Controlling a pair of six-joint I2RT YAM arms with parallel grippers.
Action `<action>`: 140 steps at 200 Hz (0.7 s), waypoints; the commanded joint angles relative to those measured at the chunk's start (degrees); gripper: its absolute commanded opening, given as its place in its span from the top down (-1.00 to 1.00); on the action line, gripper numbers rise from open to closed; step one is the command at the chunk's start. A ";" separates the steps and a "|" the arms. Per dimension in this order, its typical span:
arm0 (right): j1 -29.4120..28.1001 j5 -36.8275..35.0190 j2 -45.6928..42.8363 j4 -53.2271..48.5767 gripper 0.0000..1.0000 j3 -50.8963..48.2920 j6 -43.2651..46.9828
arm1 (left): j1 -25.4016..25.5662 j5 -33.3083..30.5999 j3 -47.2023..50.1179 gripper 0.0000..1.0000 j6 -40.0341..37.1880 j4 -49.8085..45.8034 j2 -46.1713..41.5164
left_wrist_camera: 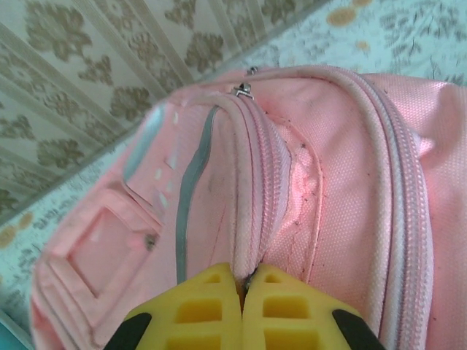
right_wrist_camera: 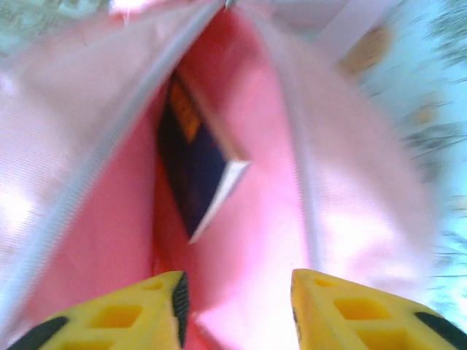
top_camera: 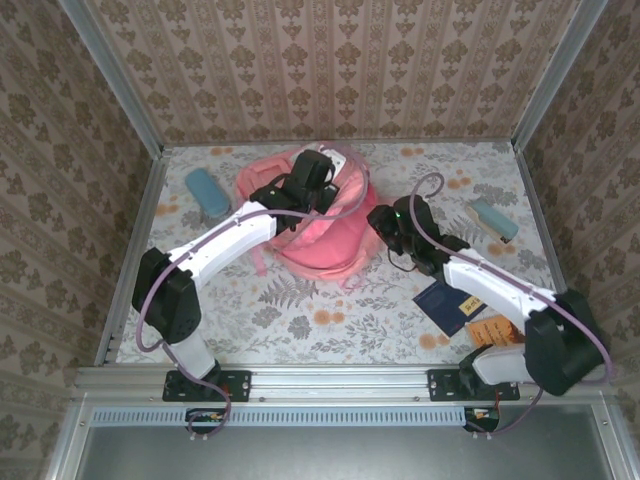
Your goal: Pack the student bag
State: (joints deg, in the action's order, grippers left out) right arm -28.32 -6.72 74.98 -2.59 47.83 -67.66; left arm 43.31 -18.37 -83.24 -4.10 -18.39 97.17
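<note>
The student bag (top_camera: 325, 240), a soft pink backpack, lies at the back middle of the table with its main compartment gaping. My left gripper (top_camera: 322, 172) sits on the bag's top. In the left wrist view it (left_wrist_camera: 244, 281) is shut on the bag's zip edge (left_wrist_camera: 252, 219), holding the fabric up. My right gripper (top_camera: 375, 222) is at the bag's right side. Its fingers (right_wrist_camera: 237, 288) stand open with nothing between them, at the mouth of the pink lining (right_wrist_camera: 255, 219). A dark blue book (right_wrist_camera: 193, 168) stands tilted inside the bag.
A light blue case (top_camera: 206, 193) lies left of the bag and a teal one (top_camera: 494, 219) at the right. A dark blue notebook (top_camera: 446, 302) and an orange item (top_camera: 492, 330) lie under the right arm. Patterned walls close in three sides.
</note>
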 commanded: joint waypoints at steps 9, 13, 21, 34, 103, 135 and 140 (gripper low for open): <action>1.38 -15.89 -5.86 -17.09 -0.26 -0.89 9.50 | -1.39 0.16 5.99 0.93 2.95 4.50 -6.05; 2.07 -16.06 -6.04 -18.40 -0.32 -0.98 10.28 | -1.39 0.88 6.96 0.91 3.00 4.79 -6.64; 3.78 -15.85 -6.10 -20.98 -0.44 -1.25 11.21 | -1.41 2.85 8.83 0.85 3.04 5.16 -7.80; 7.09 -14.20 -5.81 -25.00 -0.55 -1.88 11.94 | -1.31 6.12 11.47 0.69 3.63 5.22 -9.38; 17.95 -10.89 -3.63 -25.65 -0.73 -9.10 17.08 | -1.38 7.32 15.72 -0.65 13.29 2.32 -13.93; 19.39 -9.18 0.99 -24.90 -0.74 -8.81 17.81 | -2.06 3.27 15.73 -0.94 13.77 1.56 -15.20; 19.37 -8.68 1.55 -24.58 -0.74 -8.81 17.90 | -2.38 2.98 15.78 -0.97 14.04 1.53 -15.39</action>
State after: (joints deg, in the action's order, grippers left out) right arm -9.30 -17.30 74.15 -27.16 39.35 -51.90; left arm 42.15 -12.43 -68.10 7.86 -16.14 83.90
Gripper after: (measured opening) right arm 0.868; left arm 0.957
